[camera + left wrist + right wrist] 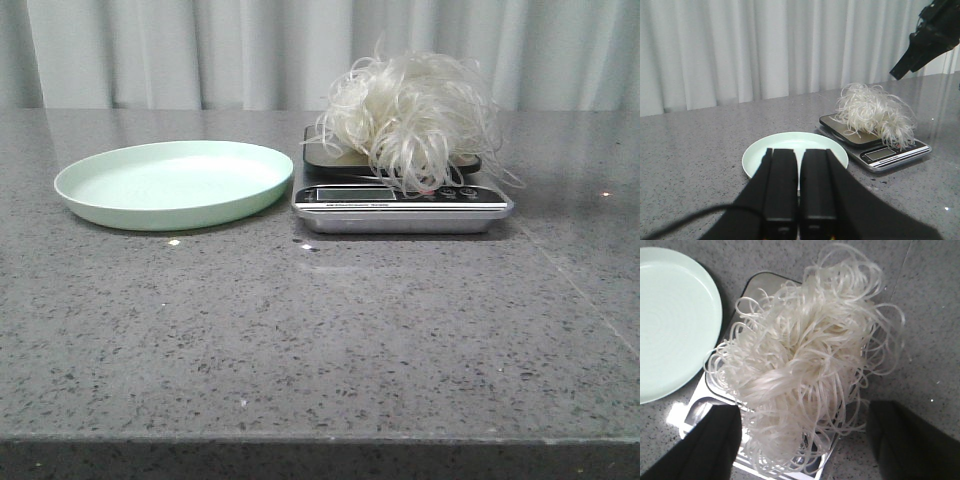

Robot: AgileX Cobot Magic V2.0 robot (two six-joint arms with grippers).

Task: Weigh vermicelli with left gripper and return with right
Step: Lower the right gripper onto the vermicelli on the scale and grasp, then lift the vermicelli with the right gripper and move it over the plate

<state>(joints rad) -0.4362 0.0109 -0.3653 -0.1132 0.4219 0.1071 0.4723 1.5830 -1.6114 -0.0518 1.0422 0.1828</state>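
The vermicelli (408,118) is a fluffy white tangle lying on the black platform of the silver scale (400,208), spilling over its display. It also shows in the left wrist view (872,111) and the right wrist view (805,360). My left gripper (799,153) is shut and empty, held back over the table in front of the pale green plate (790,140). My right gripper (805,440) is open wide above the vermicelli, one finger (715,442) on each side of the tangle. The right arm (930,35) hangs over the scale (890,155). Neither gripper shows in the front view.
The empty pale green plate (170,182) lies left of the scale, almost touching it, and shows in the right wrist view (670,320). The grey speckled table (320,340) runs to a front edge. A white curtain (200,50) hangs behind.
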